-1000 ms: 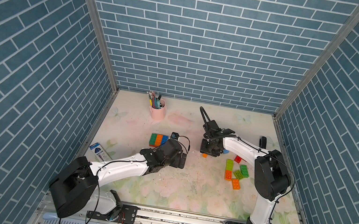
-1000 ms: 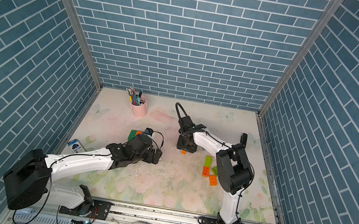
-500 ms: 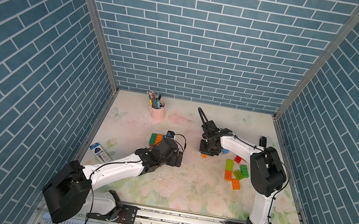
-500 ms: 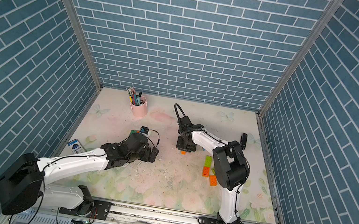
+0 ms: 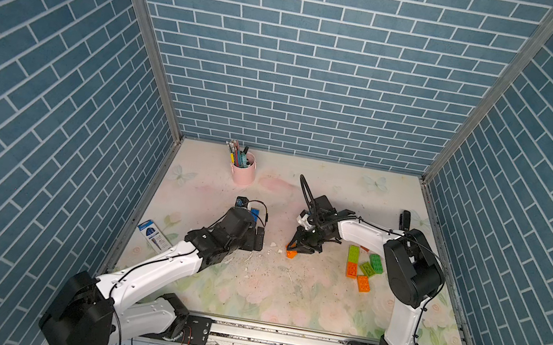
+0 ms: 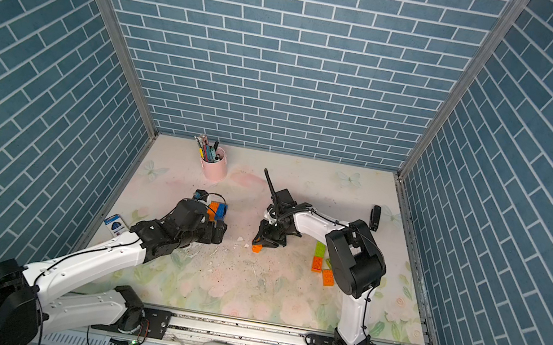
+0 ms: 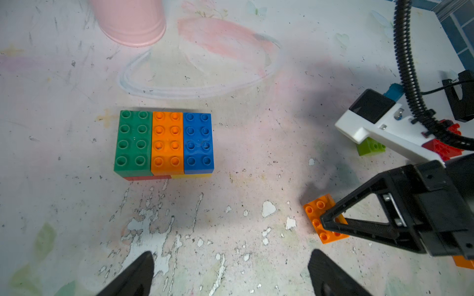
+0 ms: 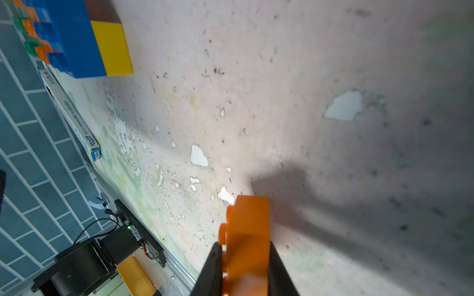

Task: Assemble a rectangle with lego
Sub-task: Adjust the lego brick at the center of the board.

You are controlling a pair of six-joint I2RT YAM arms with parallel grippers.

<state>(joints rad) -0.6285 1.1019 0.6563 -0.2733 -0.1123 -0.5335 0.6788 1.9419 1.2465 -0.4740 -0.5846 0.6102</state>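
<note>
A lego block [image 7: 164, 143] of dark green, orange and blue bricks, on a red and yellow lower layer, stands on the table. My left arm partly hides this block [image 5: 254, 214] in both top views. My left gripper [image 7: 230, 256] is open and empty just in front of the block. My right gripper [image 8: 245, 248] is shut on an orange brick [image 8: 247, 225], low over the table to the right of the block [image 6: 217, 209]. The same brick [image 5: 291, 254] pokes out under the right gripper [image 5: 293, 248]. Several loose lime, green and orange bricks [image 5: 351, 269] lie further right.
A pink pen cup [image 5: 242, 171] stands at the back. A blue and white box [image 5: 152, 234] lies by the left wall. A small black object [image 5: 404, 220] sits near the right wall. The table surface is worn, with white chips of paint.
My right gripper has shut on the orange brick and moved with it to the left and toward the front. My left gripper has drawn back a little to the left.
</note>
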